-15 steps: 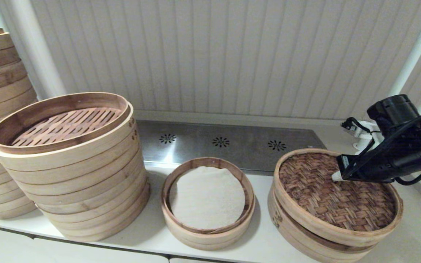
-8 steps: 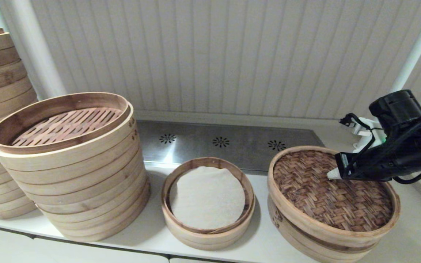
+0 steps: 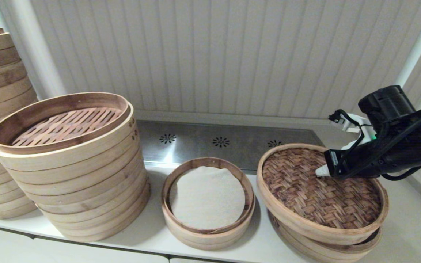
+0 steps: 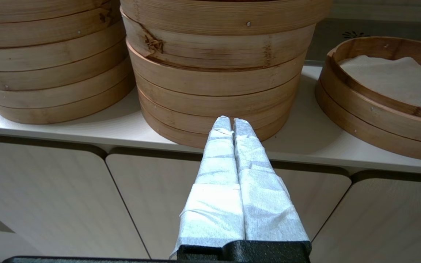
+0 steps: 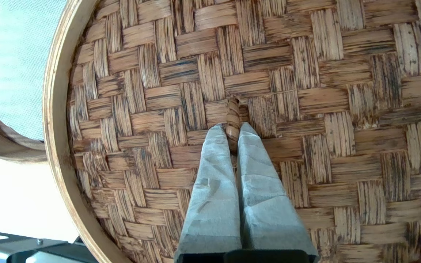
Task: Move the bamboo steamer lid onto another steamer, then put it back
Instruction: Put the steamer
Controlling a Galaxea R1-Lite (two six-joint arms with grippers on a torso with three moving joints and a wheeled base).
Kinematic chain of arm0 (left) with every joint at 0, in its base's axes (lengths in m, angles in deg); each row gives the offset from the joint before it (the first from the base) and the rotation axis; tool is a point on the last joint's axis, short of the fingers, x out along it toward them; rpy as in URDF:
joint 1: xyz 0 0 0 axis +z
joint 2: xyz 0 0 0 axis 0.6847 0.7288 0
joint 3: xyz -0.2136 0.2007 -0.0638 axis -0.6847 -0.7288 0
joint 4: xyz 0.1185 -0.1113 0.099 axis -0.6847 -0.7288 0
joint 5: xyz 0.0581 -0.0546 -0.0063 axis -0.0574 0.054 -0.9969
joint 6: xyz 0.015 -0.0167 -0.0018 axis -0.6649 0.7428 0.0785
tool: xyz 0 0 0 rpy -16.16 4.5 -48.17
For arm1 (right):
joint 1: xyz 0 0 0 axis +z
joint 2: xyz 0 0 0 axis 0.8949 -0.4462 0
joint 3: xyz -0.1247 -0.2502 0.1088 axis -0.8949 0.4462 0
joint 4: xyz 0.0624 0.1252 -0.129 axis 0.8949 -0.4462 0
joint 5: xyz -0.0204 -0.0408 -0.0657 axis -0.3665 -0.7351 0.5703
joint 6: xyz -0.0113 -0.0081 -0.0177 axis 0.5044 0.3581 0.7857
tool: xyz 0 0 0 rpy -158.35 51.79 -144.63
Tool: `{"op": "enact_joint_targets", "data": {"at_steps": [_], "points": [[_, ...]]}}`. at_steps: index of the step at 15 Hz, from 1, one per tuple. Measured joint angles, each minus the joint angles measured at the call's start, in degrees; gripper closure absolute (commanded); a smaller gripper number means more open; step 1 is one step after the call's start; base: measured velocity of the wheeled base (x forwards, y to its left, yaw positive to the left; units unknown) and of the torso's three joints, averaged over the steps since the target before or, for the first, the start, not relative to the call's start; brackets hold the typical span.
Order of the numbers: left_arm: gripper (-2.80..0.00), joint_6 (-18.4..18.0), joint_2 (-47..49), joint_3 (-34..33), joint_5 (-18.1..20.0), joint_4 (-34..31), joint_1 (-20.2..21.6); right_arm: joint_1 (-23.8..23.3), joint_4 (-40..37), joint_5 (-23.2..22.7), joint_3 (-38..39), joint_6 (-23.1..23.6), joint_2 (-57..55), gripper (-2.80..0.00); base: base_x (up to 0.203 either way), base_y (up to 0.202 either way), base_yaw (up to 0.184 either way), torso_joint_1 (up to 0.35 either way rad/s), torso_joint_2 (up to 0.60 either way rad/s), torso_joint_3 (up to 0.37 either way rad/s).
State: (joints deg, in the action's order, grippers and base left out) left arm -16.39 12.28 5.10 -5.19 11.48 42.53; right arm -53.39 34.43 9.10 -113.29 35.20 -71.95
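From the head view, we see the right gripper (image 3: 320, 171) pinching the small knot at the centre of the bamboo steamer lid (image 3: 320, 193), which hangs tilted just above the wider basket (image 3: 342, 244) at the right end of the counter (image 3: 254, 244). Another steamer (image 3: 207, 202), cloth-lined, sits just to its left; the tall stack (image 3: 68, 164) stands further left, well clear of the path. We judge the lid light and stiff, though held by one knot it may swing or tip. In the left wrist view, the left gripper (image 4: 231, 126) is parked below the counter edge, its wrapped fingers pressed together on nothing. In the right wrist view, the right gripper's fingers (image 5: 216, 175) are closed tight on the woven knot (image 5: 233, 120), the only handhold.
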Motion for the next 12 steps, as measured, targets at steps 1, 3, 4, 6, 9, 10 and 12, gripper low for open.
{"op": "enact_joint_targets", "data": {"at_steps": [1, 3, 4, 6, 9, 10, 12], "points": [[0.00, 0.0, 0.0, 0.0, 0.0, 0.0, 0.0, 0.4, 0.0, 0.0, -0.5, 0.0, -0.2, 0.00, 0.000, 0.000, 0.000, 0.000, 0.00, 0.000], [0.00, 0.0, 0.0, 0.0, 0.0, 0.0, 0.0, 1.2, 0.0, -0.1, -1.1, 0.0, -0.6, 0.00, 0.000, 0.000, 0.000, 0.000, 0.00, 0.000], [0.00, 0.0, 0.0, 0.0, 0.0, 0.0, 0.0, 1.6, 0.1, -0.2, -1.4, 0.0, -1.0, 0.00, 0.000, 0.000, 0.000, 0.000, 0.00, 0.000], [0.00, 0.0, 0.0, 0.0, 0.0, 0.0, 0.0, 2.7, 0.1, -0.3, -2.2, 0.0, -1.9, 0.00, 0.000, 0.000, 0.000, 0.000, 0.00, 0.000], [0.00, 0.0, 0.0, 0.0, 0.0, 0.0, 0.0, 4.8, 0.1, -0.4, -3.9, 0.0, -3.4, 0.00, 0.000, 0.000, 0.000, 0.000, 0.00, 0.000], [0.00, 0.0, 0.0, 0.0, 0.0, 0.0, 0.0, 5.4, 0.1, -0.5, -4.6, 0.0, -3.9, 0.00, 0.000, 0.000, 0.000, 0.000, 0.00, 0.000], [0.00, 0.0, 0.0, 0.0, 0.0, 0.0, 0.0, 7.2, 0.1, -0.5, -6.4, 0.0, -5.2, 0.00, 0.000, 0.000, 0.000, 0.000, 0.00, 0.000]]}}
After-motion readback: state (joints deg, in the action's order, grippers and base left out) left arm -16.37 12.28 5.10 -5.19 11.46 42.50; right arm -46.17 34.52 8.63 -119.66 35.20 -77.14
